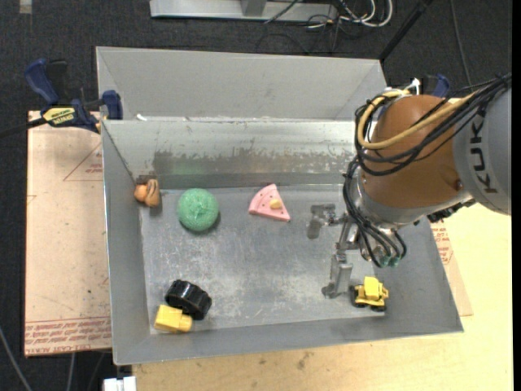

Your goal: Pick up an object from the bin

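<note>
My gripper (328,251) hangs low over the right part of the bin floor, open, with bare floor between its fingers. One fingertip (319,219) points toward the back, the other (334,283) toward the front. A small yellow toy vehicle (370,292) lies just right of the front fingertip, near the bin's front right corner and outside the fingers. A pink wedge with a yellow spot (270,203) rests to the left of the back fingertip, close to the back wall.
A green ball (198,210) sits left of the wedge. A small orange and brown piece (147,192) lies in the back left corner. A black wheel on a yellow block (183,305) is at the front left. The arm's orange cover overhangs the right wall.
</note>
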{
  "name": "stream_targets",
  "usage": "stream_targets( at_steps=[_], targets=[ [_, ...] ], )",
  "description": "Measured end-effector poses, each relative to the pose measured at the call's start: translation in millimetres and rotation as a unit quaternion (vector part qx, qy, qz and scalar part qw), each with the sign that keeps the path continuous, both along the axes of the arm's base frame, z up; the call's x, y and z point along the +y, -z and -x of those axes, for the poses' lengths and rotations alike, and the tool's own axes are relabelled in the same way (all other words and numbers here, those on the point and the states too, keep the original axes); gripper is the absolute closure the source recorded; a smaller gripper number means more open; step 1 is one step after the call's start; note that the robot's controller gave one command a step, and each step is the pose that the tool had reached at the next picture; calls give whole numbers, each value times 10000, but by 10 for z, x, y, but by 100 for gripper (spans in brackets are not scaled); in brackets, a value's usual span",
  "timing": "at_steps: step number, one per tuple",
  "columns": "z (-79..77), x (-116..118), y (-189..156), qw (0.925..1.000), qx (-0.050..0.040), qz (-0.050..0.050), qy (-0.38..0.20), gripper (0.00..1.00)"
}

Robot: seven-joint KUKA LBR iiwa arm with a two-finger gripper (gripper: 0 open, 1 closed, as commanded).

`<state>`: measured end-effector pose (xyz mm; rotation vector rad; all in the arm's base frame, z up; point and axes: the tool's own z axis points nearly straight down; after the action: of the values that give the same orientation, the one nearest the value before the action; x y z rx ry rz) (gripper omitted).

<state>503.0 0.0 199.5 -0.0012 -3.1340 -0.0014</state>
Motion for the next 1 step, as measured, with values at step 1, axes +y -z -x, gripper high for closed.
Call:
stream_targets(
  at_steps=[1],
  targets=[
    [-17,0,-39,10000,-41,0,0,0]
  ],
)
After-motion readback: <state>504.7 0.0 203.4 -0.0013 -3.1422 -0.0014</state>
